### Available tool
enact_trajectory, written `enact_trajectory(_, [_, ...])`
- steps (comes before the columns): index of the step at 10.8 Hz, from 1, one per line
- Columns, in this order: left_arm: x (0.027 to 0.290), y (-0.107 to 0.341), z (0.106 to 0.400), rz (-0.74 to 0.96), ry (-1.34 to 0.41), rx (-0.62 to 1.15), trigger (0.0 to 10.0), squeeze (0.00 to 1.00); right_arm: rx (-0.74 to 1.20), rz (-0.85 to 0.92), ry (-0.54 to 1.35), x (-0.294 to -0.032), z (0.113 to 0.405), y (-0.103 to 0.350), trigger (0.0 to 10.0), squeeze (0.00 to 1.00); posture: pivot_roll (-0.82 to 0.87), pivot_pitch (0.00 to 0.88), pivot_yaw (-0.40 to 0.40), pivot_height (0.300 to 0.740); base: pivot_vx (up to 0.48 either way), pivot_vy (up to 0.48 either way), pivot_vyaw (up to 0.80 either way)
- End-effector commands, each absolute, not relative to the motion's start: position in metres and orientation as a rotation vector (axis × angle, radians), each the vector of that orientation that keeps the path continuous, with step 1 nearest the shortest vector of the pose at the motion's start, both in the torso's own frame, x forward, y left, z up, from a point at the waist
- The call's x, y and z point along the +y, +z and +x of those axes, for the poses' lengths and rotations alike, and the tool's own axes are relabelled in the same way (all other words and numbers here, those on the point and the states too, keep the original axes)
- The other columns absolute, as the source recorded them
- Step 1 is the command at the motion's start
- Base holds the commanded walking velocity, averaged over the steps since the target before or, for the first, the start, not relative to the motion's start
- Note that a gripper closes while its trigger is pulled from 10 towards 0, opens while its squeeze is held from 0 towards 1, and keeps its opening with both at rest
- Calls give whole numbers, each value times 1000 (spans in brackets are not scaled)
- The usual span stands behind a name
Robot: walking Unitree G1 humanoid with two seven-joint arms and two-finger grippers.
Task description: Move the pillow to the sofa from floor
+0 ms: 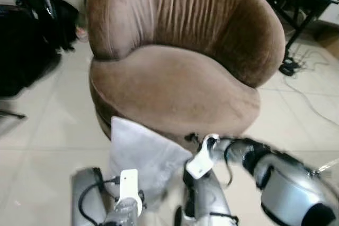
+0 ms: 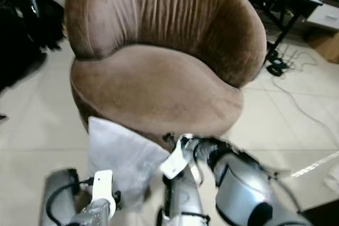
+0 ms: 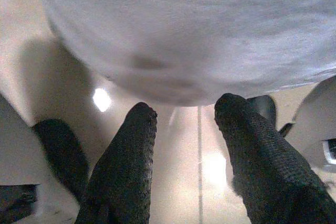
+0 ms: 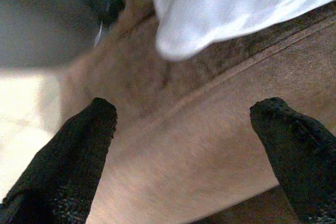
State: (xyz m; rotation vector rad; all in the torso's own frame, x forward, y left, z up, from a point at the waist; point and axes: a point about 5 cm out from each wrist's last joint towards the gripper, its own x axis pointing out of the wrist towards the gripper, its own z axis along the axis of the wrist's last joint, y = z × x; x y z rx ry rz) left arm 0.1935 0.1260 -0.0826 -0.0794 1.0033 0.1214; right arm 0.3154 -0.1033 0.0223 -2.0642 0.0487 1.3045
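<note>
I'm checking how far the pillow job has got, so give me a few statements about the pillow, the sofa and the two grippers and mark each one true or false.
1. The pillow is white and sits in front of the brown sofa, between the arms. True.
2. The pillow is already lying on the sofa seat. False: the seat is bare, and the pillow is below its front edge.
3. The right gripper is open, its fingers spread in front of the sofa's brown fabric. True.
4. The left gripper is clamped shut on the pillow. False: its fingers are apart, with the pillow just beyond the tips.
5. A person is sitting on the sofa. False: nobody sits there.
</note>
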Motion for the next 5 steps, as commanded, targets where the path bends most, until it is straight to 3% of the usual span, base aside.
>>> enact_trajectory(1, [109,-89,177,-123,125,1055,10000,0,58,-2160,1306,-123,321,27,10000,0,-97,88,-341,463,0,0,0])
enact_trajectory(3, [92,-91,168,-172,129,1066,10000,0,25,-2233,1323,-128,326,33,10000,0,-147,170,-400,463,0,0,0])
enact_trajectory(5, [79,-91,161,-181,136,1059,10000,0,-1,-2251,1344,-136,328,38,10000,0,-182,234,-400,463,0,0,0])
